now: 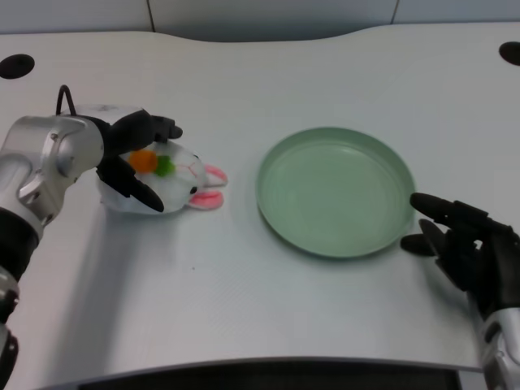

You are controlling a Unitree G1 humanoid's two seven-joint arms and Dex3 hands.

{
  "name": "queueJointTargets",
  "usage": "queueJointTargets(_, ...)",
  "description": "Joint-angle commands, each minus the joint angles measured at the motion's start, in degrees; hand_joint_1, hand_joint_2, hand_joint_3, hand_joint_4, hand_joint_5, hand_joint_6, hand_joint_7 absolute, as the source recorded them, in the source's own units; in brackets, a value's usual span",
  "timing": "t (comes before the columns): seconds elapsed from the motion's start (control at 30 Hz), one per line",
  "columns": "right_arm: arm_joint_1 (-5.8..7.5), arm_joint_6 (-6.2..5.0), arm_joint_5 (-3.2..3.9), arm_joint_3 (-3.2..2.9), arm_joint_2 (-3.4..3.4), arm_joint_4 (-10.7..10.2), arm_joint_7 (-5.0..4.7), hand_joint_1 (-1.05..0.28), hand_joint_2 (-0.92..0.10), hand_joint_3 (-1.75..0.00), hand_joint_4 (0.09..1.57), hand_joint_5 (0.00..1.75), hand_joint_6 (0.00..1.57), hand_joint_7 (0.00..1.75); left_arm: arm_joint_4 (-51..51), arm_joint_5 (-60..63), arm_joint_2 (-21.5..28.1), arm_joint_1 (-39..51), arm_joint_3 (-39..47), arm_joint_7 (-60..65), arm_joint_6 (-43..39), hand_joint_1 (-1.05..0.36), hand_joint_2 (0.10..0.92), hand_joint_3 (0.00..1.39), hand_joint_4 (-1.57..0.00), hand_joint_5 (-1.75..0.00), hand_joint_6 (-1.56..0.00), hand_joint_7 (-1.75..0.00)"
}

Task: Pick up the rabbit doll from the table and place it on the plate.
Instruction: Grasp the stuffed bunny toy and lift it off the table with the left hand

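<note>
**Left hand around the rabbit doll, plate unoccupied**

Nearest the camera, the dark table edge [268,375] runs along the bottom of the head view, with the white table [244,284] spreading away from it. Right hand [463,244], at about 4 o'clock in the picture, rests on the table with its fingers apart; its fingertips lie just beside the near right rim of the plate. Green plate [337,191], round and shallow, sits right of centre, at about 3 o'clock, and holds nothing. Rabbit doll [166,183], white with pink ears and an orange-and-green carrot patch, lies on the table at about 9 o'clock, to the plate's left and apart from it, its ears pointing toward the plate. Left hand [134,158] reaches in from the silver left forearm [49,162] and brackets the doll: some fingers curve over its far side, others over its near side, with the body between them. Whether they press firmly on it cannot be told. Two dark round holes [16,65] mark the table's far corners, at 10 and 2 o'clock.
</note>
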Motion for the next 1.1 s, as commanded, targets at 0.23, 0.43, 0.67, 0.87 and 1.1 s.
queueJointTargets(0.23, 1.17, 0.2, 0.02, 0.17, 0.52, -1.6, -0.37, -0.43, -0.92, -0.19, 0.81, 0.78, 1.0, 0.02, 6.6, 0.7, -2.5, -5.4, -4.1, -3.3, 1.2, -1.01, 0.902, 0.0, -0.03, -0.17, -0.18, -0.01)
queueJointTargets(0.43, 1.32, 0.17, 0.27, 0.11, 0.57, -1.8, -0.08, -0.43, -0.92, -0.18, 0.81, 0.77, 1.0, 0.02, 11.4, 2.5, -4.1, -7.1, -7.3, -1.5, 0.7, -0.99, 0.883, 0.0, -0.05, -0.2, -0.21, -0.02)
queueJointTargets(0.67, 2.05, 0.98, 0.15, 0.23, 0.61, -3.1, -0.2, -0.43, -0.92, -0.19, 0.81, 0.76, 0.99, 0.01, 17.8, 5.0, -6.6, -9.4, -10.6, 2.1, 0.6, -0.94, 0.867, 0.0, -0.04, -0.19, -0.2, -0.01)
queueJointTargets(0.87, 3.17, 0.92, 0.4, 0.2, 0.75, -4.5, 0.04, -0.42, -0.92, -0.19, 0.81, 0.76, 0.99, 0.01, 22.7, 7.2, -8.4, -10.8, -13.6, 4.9, 0.1, -0.92, 0.857, 0.0, 0.0, -0.11, -0.14, 0.0)
queueJointTargets(1.1, 4.28, 0.79, 0.69, 0.11, 0.88, -5.9, 0.34, -0.42, -0.92, -0.19, 0.81, 0.76, 0.99, 0.01, 26.5, 9.2, -9.2, -11.9, -16.2, 9.7, -0.3, -0.9, 0.845, 0.0, -0.04, -0.1, -0.16, -0.01)
